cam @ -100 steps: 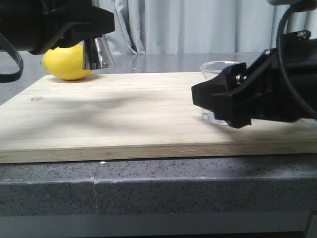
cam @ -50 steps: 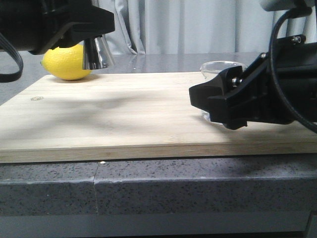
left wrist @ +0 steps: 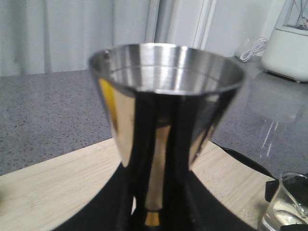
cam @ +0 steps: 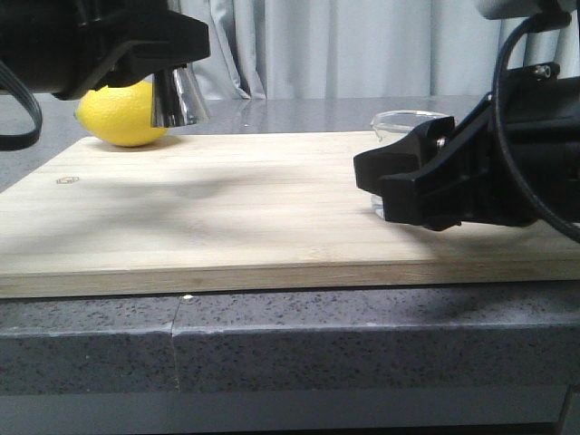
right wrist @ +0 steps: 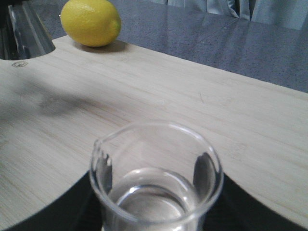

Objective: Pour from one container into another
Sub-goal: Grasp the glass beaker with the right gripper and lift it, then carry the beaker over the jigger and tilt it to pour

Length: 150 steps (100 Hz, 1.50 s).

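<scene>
The left claw (cam: pixel 172 86) pinches a shiny metal cup (left wrist: pixel 163 115) by its narrow waist and holds it upright above the far left of the wooden board (cam: pixel 227 208), close to a lemon (cam: pixel 122 113) lying at the board's far edge; the cup's rim is level and nothing shows inside it but reflections, so I judge it empty.

The right claw (cam: pixel 399 186) has its fingers on either side of the small glass beaker (right wrist: pixel 156 180), dark pads showing through the glass at both walls, so it appears to be gripping it; the beaker sits low over the right part of the board, upright, its spout turned toward the left side of the board; whether its base touches the wood I cannot tell, since the claw hides it in the front view.

A little clear liquid lies in the bottom of the beaker.

By my reading both vessels are in hand but well apart, and no pouring has begun; what is left is to bring the beaker across to the cup, raise its spout over the rim, and tip; the board rests on a grey speckled counter (cam: pixel 272 344).
</scene>
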Available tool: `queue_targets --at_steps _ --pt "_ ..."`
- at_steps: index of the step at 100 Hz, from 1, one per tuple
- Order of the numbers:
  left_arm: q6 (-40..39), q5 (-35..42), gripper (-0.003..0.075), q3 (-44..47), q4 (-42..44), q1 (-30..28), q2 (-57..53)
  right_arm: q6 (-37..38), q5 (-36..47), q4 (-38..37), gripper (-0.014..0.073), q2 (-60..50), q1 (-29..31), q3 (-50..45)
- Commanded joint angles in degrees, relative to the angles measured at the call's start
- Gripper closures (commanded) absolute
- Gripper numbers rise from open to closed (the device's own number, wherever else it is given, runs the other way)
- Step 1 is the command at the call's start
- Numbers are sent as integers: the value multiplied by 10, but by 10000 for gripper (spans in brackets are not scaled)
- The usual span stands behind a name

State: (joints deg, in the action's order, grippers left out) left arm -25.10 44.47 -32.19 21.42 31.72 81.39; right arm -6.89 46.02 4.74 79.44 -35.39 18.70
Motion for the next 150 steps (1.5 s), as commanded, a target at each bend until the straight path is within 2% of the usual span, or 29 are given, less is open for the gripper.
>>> queue_targets --at_steps 1,18,29,53,82,117,150 --pt "-6 49 739 -19 -10 -1 -19 -6 50 -8 397 -9 0 14" --pt "-6 47 739 -19 -6 -1 -19 -6 80 -8 397 -9 0 18" --pt "-9 40 739 -19 2 -1 -19 -6 69 -8 397 -9 0 38" --pt "-38 37 739 -19 52 -1 -19 -6 -29 -20 396 -9 0 129" --pt "-68 9 739 -19 94 -1 -19 -67 -174 -47 397 -9 0 254" --pt "-96 9 739 -19 129 -1 -19 -71 -279 -154 397 -9 0 371" --pt "-99 9 739 -19 140 -1 -19 -71 -343 -262 397 -9 0 433"
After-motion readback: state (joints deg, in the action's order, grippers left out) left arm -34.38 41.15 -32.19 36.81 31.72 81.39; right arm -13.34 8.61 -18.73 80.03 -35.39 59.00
